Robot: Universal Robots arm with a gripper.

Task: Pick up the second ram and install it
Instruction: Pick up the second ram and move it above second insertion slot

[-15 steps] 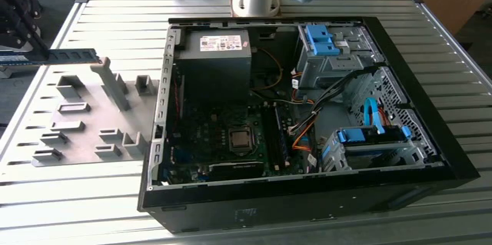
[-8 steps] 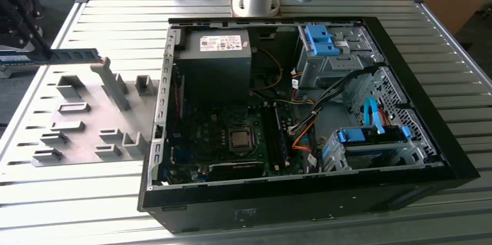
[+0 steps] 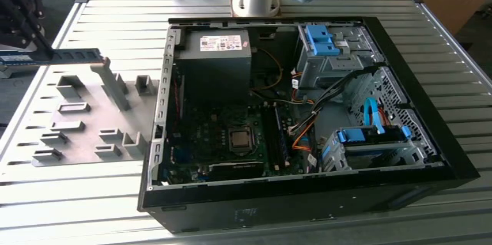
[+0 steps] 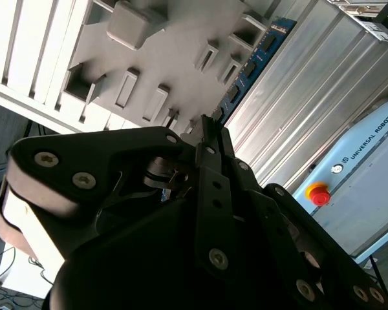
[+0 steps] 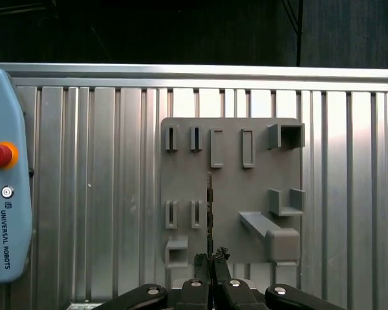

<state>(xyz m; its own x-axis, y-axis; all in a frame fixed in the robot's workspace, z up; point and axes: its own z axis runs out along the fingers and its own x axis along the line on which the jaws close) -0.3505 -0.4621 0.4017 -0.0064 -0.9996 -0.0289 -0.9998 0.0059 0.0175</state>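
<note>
The second ram [image 3: 77, 56] is a long blue stick held level in the air above the grey holder plate [image 3: 84, 138], at the exterior view's far left. My gripper [image 3: 40, 55] is shut on it near its middle. In the first wrist view the ram [image 5: 210, 206] shows edge-on, a thin dark line running out from my fingertips [image 5: 205, 259] over the plate [image 5: 229, 194]. In the second wrist view the blue board [image 4: 249, 68] with black chips reaches past the gripper [image 4: 208, 129].
An open black computer case [image 3: 430, 141] lies at the exterior view's right, its motherboard and memory slots [image 3: 277, 135] exposed. Raised grey holder blocks [image 3: 115, 86] stand on the plate. A teach pendant [image 5: 6, 194] with a red button lies on the slatted metal table [image 3: 77, 193].
</note>
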